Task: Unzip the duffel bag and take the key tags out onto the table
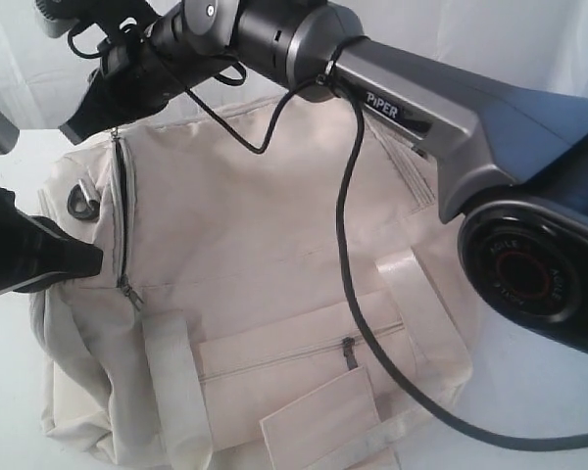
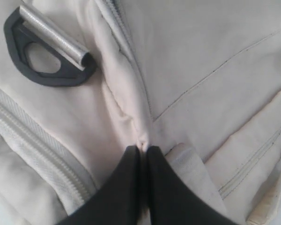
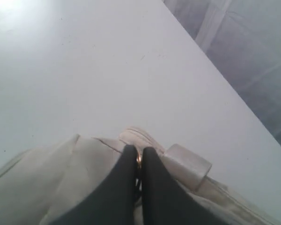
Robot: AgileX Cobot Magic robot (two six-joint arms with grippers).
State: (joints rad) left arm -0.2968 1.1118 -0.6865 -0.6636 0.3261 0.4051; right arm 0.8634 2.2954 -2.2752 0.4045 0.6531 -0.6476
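Exterior view shows the duffel bag (image 1: 274, 225) lying on the worktop (image 1: 549, 392), its zip (image 1: 121, 211) running down the bag's left-hand end in that view, with the right end effector (image 1: 78, 127) at the zip's far end and the left end effector (image 1: 96, 258) just beside its middle. The left end effector is closed to a narrow slit, pinching a fold of cream fabric (image 2: 131, 112) beside the zip. The right is closed on a small brass-coloured piece, judged a zip pull (image 3: 138, 159), so the coming draw should follow the zip's length; the key tags are not visible
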